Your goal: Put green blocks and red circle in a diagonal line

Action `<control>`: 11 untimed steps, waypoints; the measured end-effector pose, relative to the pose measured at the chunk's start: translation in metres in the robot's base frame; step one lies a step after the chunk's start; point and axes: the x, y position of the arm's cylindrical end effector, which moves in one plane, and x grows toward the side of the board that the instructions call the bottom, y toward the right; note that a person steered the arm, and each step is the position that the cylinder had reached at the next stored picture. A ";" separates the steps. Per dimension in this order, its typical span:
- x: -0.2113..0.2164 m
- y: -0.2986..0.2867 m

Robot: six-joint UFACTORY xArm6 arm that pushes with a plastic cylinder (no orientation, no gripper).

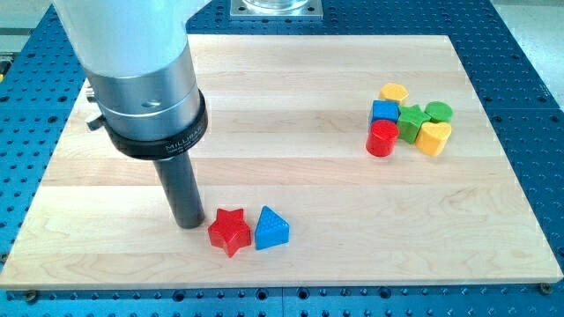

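Note:
The red circle block (382, 139) stands in a tight cluster at the view's right, with the green star block (411, 122) touching its right side and a green round block (438, 112) just beyond, at the cluster's upper right. My tip (188, 223) rests on the board at the view's lower left, far from that cluster, just left of a red star block (230, 231).
A blue triangle block (271, 229) sits right of the red star. In the cluster are also a blue square block (385, 111), a yellow block (394, 92) at the top and a yellow heart block (433, 138). The wooden board (291, 97) lies on a blue perforated table.

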 end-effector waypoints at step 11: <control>-0.159 0.312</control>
